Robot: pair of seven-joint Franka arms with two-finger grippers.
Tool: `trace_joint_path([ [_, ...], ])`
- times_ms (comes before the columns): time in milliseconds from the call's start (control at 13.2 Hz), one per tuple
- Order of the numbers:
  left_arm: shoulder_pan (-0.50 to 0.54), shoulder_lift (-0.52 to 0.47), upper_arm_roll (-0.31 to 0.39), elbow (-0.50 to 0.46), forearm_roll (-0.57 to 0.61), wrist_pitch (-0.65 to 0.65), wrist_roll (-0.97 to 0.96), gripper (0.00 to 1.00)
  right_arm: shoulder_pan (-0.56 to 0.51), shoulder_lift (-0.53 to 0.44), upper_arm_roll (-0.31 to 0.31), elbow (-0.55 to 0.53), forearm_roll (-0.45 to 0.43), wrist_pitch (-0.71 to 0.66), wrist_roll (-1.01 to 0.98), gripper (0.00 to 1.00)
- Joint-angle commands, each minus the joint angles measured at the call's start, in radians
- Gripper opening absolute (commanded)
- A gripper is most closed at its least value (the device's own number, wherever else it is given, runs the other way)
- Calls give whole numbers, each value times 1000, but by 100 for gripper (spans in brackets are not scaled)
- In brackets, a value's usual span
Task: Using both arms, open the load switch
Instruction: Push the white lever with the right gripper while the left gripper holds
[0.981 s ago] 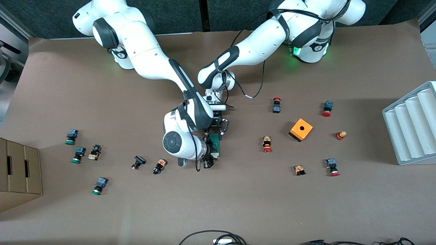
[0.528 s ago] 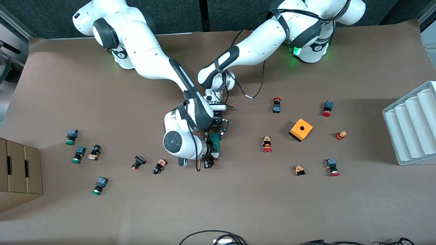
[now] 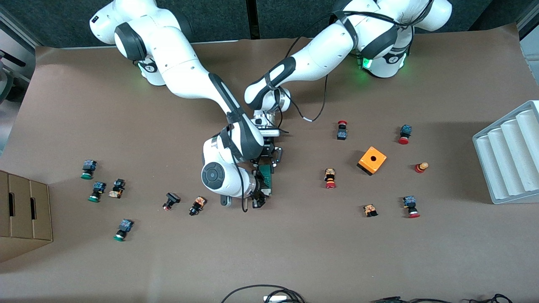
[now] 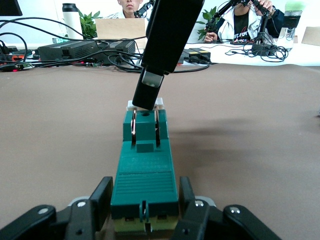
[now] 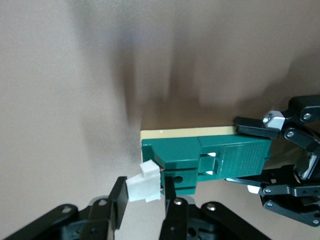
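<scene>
The load switch (image 3: pixel 265 176), a narrow dark-green block, lies on the brown table mid-way between the two arms. My left gripper (image 3: pixel 270 157) is shut on the block's end nearer the robots; in the left wrist view its fingers (image 4: pixel 102 199) press both sides of the green body (image 4: pixel 145 170). My right gripper (image 3: pixel 258 198) is at the switch's end nearer the front camera. Its fingers (image 5: pixel 119 202) are still open around the small white lever (image 5: pixel 144 188), which sticks out from the green block (image 5: pixel 210 157). The right gripper's finger (image 4: pixel 150 85) also shows on the lever in the left wrist view.
An orange cube with a hole (image 3: pixel 372 160) and several red-capped push-buttons (image 3: pixel 330 178) lie toward the left arm's end. Green-capped buttons (image 3: pixel 88 169) and a cardboard box (image 3: pixel 23 214) are toward the right arm's end. A white ribbed tray (image 3: pixel 509 155) sits at the table's edge.
</scene>
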Motion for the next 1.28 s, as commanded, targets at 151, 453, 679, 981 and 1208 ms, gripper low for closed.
trace_joint_path([
  [151, -16, 13, 11, 24, 10, -13, 11, 61, 9, -55, 24, -79, 18, -24, 1, 36],
  [453, -16, 11, 11, 24, 10, -13, 11, 61, 0, -90, 61, -116, -14, -24, 1, 36],
  [679, -16, 11, 11, 24, 10, -13, 13, 61, 1, -104, 61, -130, -20, -35, -1, 36],
  [981, -16, 13, 11, 24, 10, -13, 13, 61, 3, -119, 74, -148, -37, -38, -1, 36],
  [1208, -16, 13, 11, 24, 10, -13, 13, 61, -6, -137, 76, -148, -50, -66, -4, 36],
])
